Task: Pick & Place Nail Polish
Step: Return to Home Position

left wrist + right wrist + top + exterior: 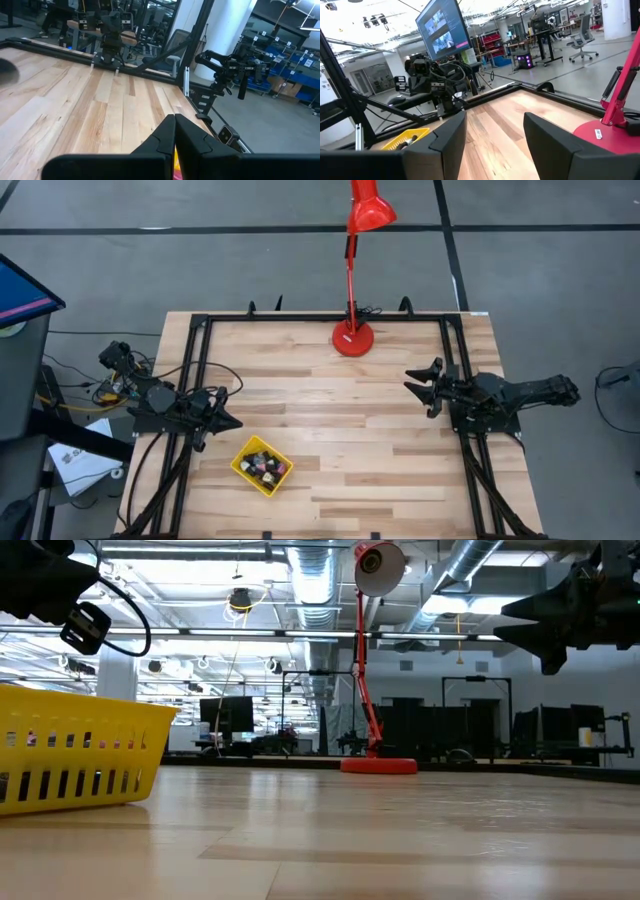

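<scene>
Several tiny nail polish bottles (264, 466) in pink, dark and pale colours lie inside a yellow square tray (246, 468) near the table's near left. My left gripper (236, 423) hovers above the table just far-left of the tray, its fingers shut and empty; they meet in the left wrist view (175, 131). My right gripper (420, 388) hangs over the table's right side, open and empty, its fingers well apart in the right wrist view (495, 131). The tray also shows in the low view (75, 750) and in the right wrist view (405, 138).
A red desk lamp (352, 337) stands on its round base at the table's far middle, its head (369, 210) leaning beyond the far edge. Black frame rails (195, 370) run along the table's left and right sides. Bare wood lies between the two arms.
</scene>
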Robot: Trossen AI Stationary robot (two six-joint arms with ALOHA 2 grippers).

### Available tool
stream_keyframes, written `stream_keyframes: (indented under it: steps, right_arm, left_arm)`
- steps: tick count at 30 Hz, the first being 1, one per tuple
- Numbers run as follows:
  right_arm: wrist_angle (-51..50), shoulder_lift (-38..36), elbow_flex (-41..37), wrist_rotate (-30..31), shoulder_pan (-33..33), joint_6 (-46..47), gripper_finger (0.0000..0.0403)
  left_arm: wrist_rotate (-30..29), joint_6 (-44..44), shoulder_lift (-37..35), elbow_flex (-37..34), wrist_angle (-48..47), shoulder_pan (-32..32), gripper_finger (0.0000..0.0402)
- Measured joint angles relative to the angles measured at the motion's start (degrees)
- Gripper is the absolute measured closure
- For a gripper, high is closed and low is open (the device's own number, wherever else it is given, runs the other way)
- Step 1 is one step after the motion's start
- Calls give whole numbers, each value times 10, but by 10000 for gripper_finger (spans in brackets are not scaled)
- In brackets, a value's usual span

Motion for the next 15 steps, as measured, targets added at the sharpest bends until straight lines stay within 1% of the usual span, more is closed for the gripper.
stream_keyframes:
  steps: [15]
  right_arm:
    - [0, 0, 0, 0, 0, 0, 215]
  left_arm:
    - [0, 0, 0, 0, 0, 0, 400]
